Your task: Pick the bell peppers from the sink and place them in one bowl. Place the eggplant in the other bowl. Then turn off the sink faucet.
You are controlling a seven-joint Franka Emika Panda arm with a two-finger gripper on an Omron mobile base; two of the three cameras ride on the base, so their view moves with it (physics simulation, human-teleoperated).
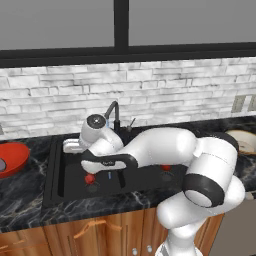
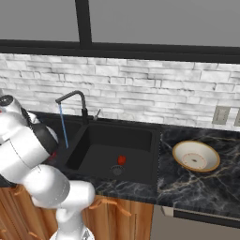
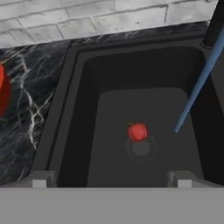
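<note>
Gripper (image 3: 111, 178) spread wide, pinching nothing, poised over the left basin of the sink (image 3: 70, 109). Straight ahead of the fingertips (image 3: 40, 179), down on the basin floor: one red bell pepper (image 3: 137, 131), touching the far edge of the round drain (image 3: 141, 148). Right of the gripper, a thin blue stream of water (image 3: 194, 94) slanting down from the faucet (image 1: 113, 112). Second bell pepper (image 2: 121, 160) in the other basin, just beside its drain, well apart from the gripper. Far left, on the dark marble worktop (image 3: 26, 105): glossy red bowl (image 1: 11, 158), something pale grey at its edge, too small to tell. Far right on the worktop: tan bowl (image 2: 196, 156), cream inside.
</note>
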